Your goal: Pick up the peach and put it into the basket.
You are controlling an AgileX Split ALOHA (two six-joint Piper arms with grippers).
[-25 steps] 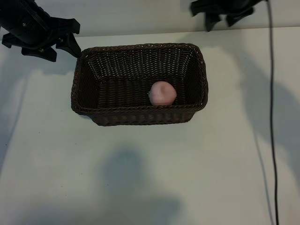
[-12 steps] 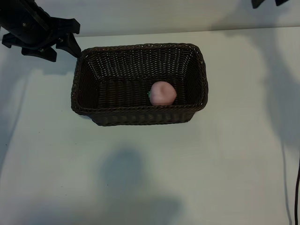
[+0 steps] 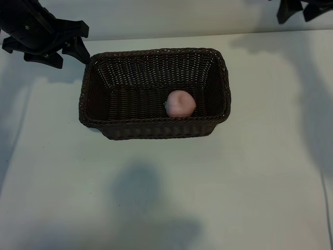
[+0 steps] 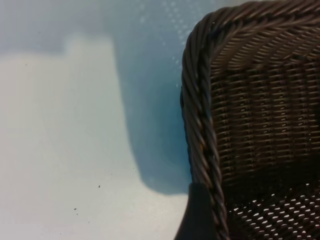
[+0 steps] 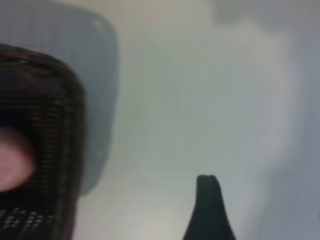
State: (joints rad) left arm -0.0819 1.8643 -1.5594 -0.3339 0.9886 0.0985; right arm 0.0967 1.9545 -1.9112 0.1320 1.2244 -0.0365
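The pale pink peach (image 3: 180,103) lies inside the dark brown wicker basket (image 3: 156,52), near its front wall and right of centre. My left gripper (image 3: 70,57) hangs open and empty just outside the basket's back left corner. In the left wrist view one of its fingers (image 4: 197,215) sits against the braided rim (image 4: 197,125). My right gripper (image 3: 297,14) is open and empty at the back right, well away from the basket. Its wrist view shows one finger (image 5: 210,210) over bare table, with the basket (image 5: 70,130) and peach (image 5: 12,165) off to one side.
The basket stands on a white table (image 3: 166,198) that has wide bare areas in front and to the right. Soft shadows of the arms fall across the table surface.
My right gripper has moved from above the basket's back right corner farther right along the back edge. The left gripper, the peach and the basket have not moved.
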